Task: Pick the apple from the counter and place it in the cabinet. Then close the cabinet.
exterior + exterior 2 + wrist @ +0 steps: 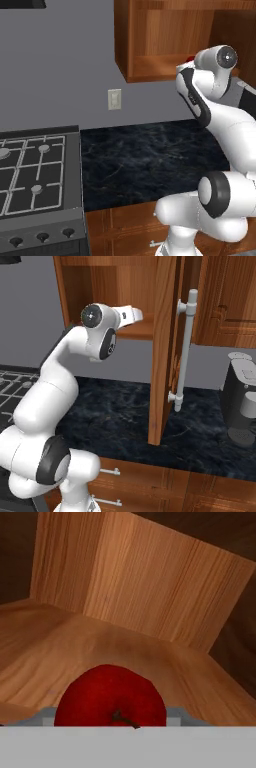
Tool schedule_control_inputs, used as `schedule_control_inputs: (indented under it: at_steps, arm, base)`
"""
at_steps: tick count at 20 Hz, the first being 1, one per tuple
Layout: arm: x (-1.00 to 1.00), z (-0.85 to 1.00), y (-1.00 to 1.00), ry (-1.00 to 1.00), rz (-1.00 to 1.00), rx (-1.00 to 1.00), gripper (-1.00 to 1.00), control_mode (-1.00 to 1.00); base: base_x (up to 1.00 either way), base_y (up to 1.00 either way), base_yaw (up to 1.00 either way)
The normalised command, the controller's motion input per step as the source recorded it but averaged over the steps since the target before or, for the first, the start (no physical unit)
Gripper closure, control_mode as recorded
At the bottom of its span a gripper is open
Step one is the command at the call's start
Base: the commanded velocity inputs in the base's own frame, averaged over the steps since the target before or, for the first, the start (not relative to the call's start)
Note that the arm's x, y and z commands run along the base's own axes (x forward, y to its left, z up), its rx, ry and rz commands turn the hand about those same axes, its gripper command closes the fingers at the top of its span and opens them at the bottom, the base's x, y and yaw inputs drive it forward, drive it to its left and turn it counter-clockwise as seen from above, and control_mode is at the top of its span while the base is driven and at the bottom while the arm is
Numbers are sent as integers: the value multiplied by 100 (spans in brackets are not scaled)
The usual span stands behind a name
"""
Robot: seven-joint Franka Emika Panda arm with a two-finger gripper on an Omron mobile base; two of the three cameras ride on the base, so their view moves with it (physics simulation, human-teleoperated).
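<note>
Apple [110,695] fills the lower middle of the hand view, bright red with a short dark stem, sitting right at the bottom edge where the gripper's tips would be. Pale grey bits flank it on either side, but the fingers themselves are not clear there, so whether the gripper is closed on the fruit or merely next to it cannot be told. Behind the apple spreads the cabinet's wooden shelf, with the grained back and side walls meeting in a corner in the upper half of that frame.

In the left base view the cabinet [150,40] hangs at the upper middle and right, its open front facing the arm. A small red speck of the apple [189,59] peeks out at the upper right, just above the arm's wrist, at the level of the shelf edge. The counter [145,160] runs across the middle of the frame as a black veined slab, with a grey stove [35,170] at the lower left and a wall outlet [114,99] on the grey wall above.

In the right base view the arm reaches up from the lower left into the cabinet [100,286] at the upper left. The cabinet door [164,351] stands open, edge-on in the centre of the frame, its silver bar handle [184,351] running vertically just to its right. A dark coffee machine [241,398] stands on the counter [125,411] at the right edge.
</note>
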Motion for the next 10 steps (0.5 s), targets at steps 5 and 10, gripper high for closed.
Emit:
schedule_control_inputs:
  at_steps: [5,10]
  arm:
    - [68,-24,-8,0,0,0,100,-100]
    - [58,-12,-10,0,0,0,100,-100]
  base:
    - [0,0,0]
    - [0,0,0]
